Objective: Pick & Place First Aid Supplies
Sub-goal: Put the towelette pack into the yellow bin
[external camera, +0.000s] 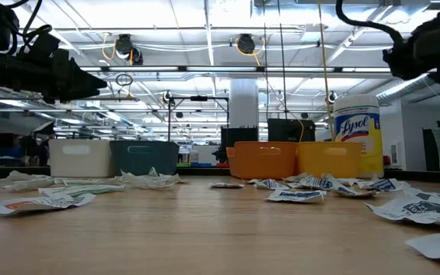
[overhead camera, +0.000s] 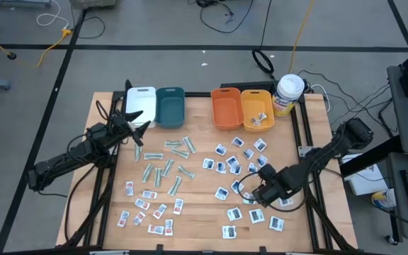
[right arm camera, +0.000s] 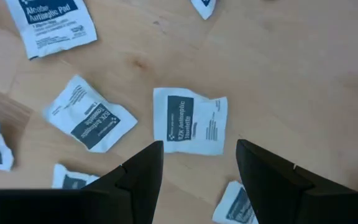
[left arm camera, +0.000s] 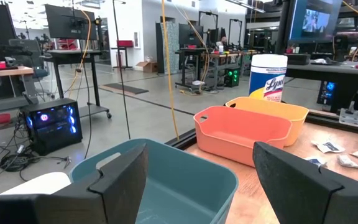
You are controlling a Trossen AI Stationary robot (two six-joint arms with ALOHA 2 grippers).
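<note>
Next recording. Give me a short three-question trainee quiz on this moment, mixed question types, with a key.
1. True or false: the left gripper hangs open by the teal plastic bin, holding nothing.
2. The right gripper is above: A) the orange plastic bin; B) a white squarish packet with dark print on the wooden table; C) the white canister with yellow label.
3. Fill in: the yellow plastic bin already holds a few ____.

Key: 1 true; 2 B; 3 packets.
</note>
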